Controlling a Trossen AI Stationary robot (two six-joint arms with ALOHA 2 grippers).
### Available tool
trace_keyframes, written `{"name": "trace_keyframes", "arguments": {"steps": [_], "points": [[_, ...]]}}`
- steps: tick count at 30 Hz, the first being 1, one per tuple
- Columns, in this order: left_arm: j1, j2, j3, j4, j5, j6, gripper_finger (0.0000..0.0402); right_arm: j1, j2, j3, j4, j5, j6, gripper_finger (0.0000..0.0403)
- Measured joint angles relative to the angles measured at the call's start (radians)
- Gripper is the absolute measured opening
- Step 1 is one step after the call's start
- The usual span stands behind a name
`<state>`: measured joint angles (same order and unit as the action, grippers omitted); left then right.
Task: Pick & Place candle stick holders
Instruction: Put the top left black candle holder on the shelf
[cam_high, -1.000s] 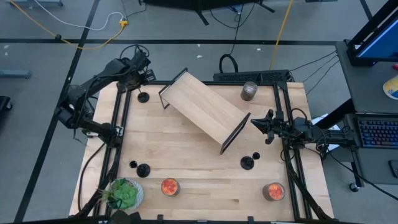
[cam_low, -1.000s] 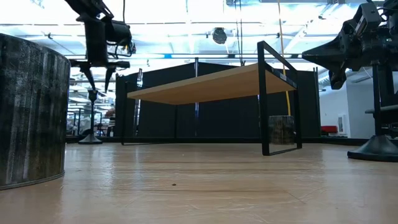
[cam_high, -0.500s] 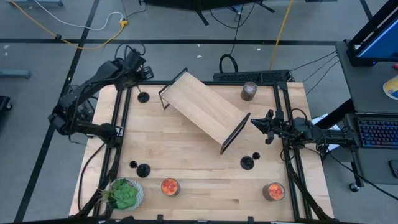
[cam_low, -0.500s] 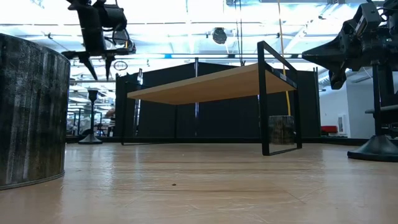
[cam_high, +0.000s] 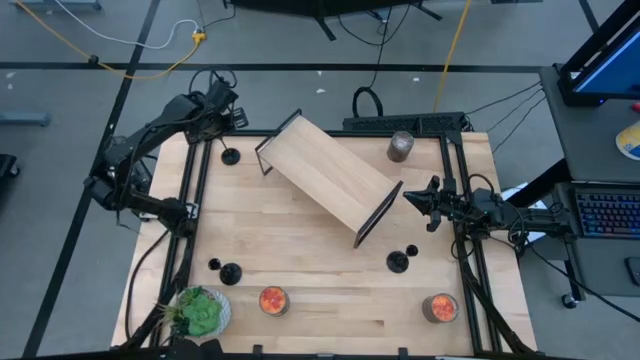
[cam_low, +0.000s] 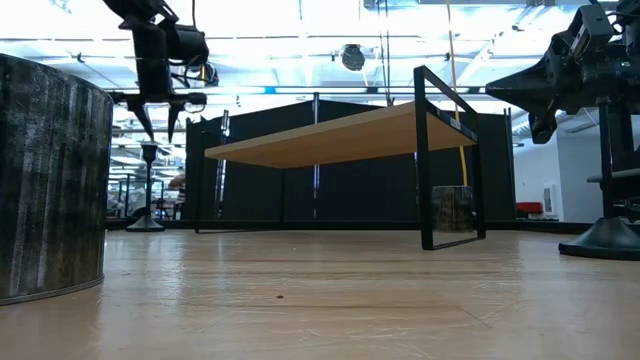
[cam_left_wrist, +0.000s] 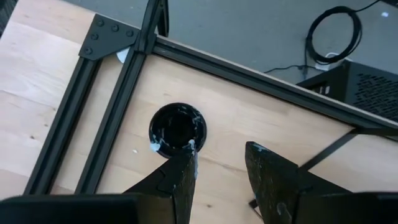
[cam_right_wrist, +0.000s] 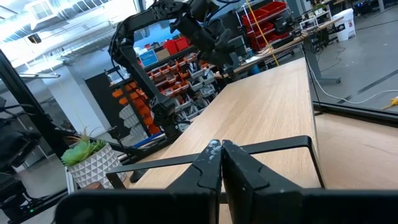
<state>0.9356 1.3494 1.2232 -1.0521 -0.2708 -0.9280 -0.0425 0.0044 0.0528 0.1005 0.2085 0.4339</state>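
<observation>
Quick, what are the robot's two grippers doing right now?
Left gripper: open, holding nothing, above a candle stick holder.
Right gripper: closed, holding nothing.

- Even, bright overhead light falls on the tabletop (cam_high: 320, 250) in the high view; shadows there are short and soft.
- In the low view, ceiling lights (cam_low: 300, 40) glare white, but the shelf's wooden underside still shows clearly.
- The grey jar (cam_low: 50, 180) near the lens looks blurred.
- The left wrist view is evenly lit and sharp.
</observation>
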Motion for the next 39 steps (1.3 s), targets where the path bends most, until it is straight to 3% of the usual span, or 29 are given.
{"name": "trace_keyframes", "arguments": {"steps": [15, 35, 39], "points": [[-0.011, 0.035, 0.000, 0.001, 0.006, 0.008, 0.0145, 0.000, 0.000, 0.000, 0.000, 0.000, 0.000, 0.0009], [0.058, 0.112, 0.003, -0.072, -0.019, 0.123, 0.0144, 0.000, 0.000, 0.000, 0.000, 0.001, 0.000, 0.0008], [0.057, 0.144, 0.004, -0.070, -0.017, 0.126, 0.0120, 0.000, 0.000, 0.000, 0.000, 0.002, 0.000, 0.0008]]}}
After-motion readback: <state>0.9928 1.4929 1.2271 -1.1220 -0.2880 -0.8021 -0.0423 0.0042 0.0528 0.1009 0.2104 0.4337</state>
